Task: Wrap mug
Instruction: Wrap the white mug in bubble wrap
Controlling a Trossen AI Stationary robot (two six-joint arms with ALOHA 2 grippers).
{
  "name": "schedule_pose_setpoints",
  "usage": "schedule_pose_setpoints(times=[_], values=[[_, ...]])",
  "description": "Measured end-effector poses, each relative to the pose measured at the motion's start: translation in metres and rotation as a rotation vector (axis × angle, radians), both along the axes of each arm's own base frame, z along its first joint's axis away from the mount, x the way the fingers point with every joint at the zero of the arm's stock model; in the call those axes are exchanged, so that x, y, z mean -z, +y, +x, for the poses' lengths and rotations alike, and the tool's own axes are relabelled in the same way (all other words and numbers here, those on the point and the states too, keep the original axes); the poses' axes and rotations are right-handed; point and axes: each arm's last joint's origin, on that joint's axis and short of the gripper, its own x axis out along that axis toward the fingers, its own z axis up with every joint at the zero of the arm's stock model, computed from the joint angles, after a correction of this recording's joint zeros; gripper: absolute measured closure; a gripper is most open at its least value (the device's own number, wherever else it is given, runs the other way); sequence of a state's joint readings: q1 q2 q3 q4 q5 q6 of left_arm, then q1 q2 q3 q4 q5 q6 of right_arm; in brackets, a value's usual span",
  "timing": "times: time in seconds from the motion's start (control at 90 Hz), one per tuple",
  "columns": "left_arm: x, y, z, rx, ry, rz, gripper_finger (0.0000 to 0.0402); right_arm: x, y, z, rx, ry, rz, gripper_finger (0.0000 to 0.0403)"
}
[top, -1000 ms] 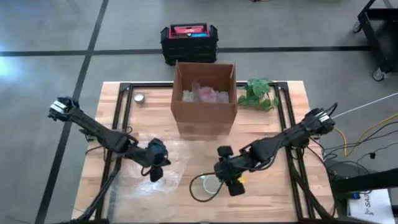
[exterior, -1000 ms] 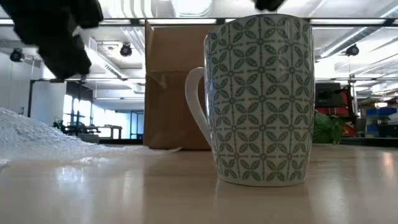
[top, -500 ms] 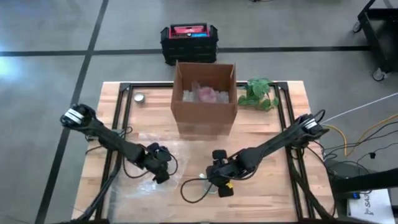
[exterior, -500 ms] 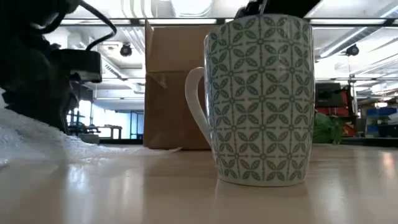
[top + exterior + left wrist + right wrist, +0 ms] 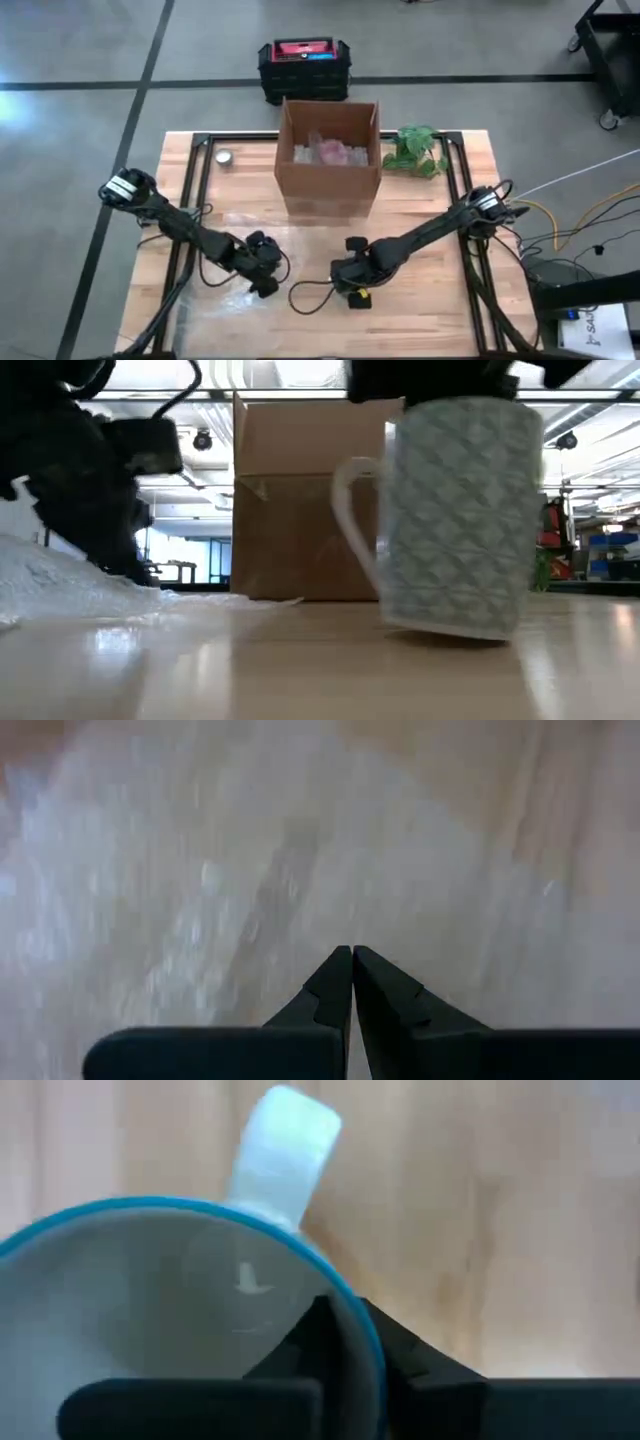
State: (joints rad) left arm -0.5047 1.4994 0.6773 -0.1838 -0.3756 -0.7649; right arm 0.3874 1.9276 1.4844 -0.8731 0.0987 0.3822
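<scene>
The right gripper (image 5: 345,1355) is clamping the mug (image 5: 455,525) by its rim near the table's (image 5: 440,300) front edge, one finger inside. The left gripper (image 5: 352,965), fingers pressed together, is sitting on the bubble wrap (image 5: 215,295) toward the front left corner. Partly readable writing is showing at the bottom right of the high view.

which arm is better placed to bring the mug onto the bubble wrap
Right. The right gripper is shut on the mug rim, one finger inside. The left gripper is shut down at the bubble wrap.
</scene>
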Motion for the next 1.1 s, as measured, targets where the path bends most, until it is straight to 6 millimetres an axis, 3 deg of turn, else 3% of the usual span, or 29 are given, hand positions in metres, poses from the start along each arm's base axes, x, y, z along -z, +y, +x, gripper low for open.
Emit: schedule_pose_setpoints(times=[0.167, 0.389, 0.556, 0.767, 0.833, 0.922, 1.1], values=[[0.012, 0.01, 0.012, -0.009, 0.011, 0.044, 0.0401, -0.006, 0.001, -0.012, 0.01, 0.056, -0.05, 0.0395], [0.031, 0.02, 0.037, 0.021, 0.046, -0.041, 0.0401, -0.019, 0.004, -0.035, 0.045, 0.134, -0.155, 0.0396], [0.022, 0.021, 0.077, 0.103, 0.017, 0.04, 0.0401, -0.025, 0.01, -0.046, 0.059, 0.154, -0.214, 0.04], [0.015, 0.024, 0.145, 0.212, -0.008, 0.13, 0.0401, -0.028, 0.021, -0.054, 0.032, 0.148, -0.216, 0.0401], [0.006, 0.021, 0.16, 0.241, 0.043, 0.139, 0.0401, -0.033, 0.022, -0.057, 0.035, 0.131, -0.207, 0.0401], [-0.021, 0.01, 0.169, 0.273, 0.114, 0.16, 0.0401, -0.045, 0.023, -0.062, 0.042, 0.097, -0.189, 0.0402], [-0.088, -0.021, 0.144, 0.272, 0.124, 0.214, 0.0401, -0.08, 0.014, -0.07, 0.044, -0.045, -0.153, 0.0402]])
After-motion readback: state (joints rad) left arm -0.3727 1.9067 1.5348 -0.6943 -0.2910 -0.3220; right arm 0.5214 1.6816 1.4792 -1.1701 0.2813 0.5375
